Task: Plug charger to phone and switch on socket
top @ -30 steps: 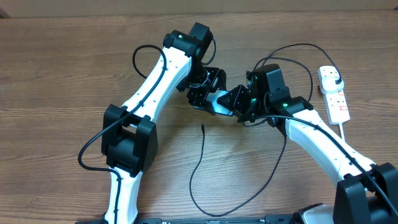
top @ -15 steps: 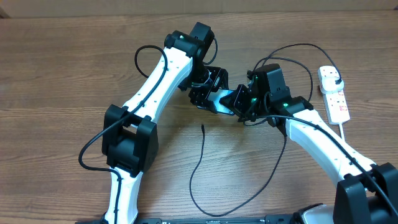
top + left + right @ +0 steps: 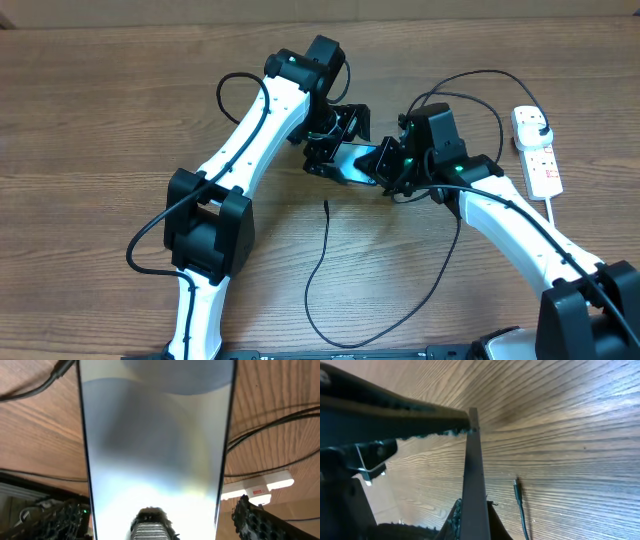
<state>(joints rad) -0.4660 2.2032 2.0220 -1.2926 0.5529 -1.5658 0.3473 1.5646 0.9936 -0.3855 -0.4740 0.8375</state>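
Left hand point(image 3: 335, 150) has spread wide around the phone point(image 3: 353, 161), right hand point(image 3: 386, 166) now clamping it.

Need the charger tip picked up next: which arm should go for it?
Left. The left end effector stands open around the phone, which the right end effector clamps; the charger tip lies nearby.

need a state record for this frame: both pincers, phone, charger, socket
left pincer: open, fingers either side of the phone, a gap showing on one side
right pincer: shut on the phone
phone: held between the two arms, screen bright
charger tip: loose on the table, not in the phone
black plug: seated in the socket
socket: far right of the table, away from both pincers; switch position unreadable
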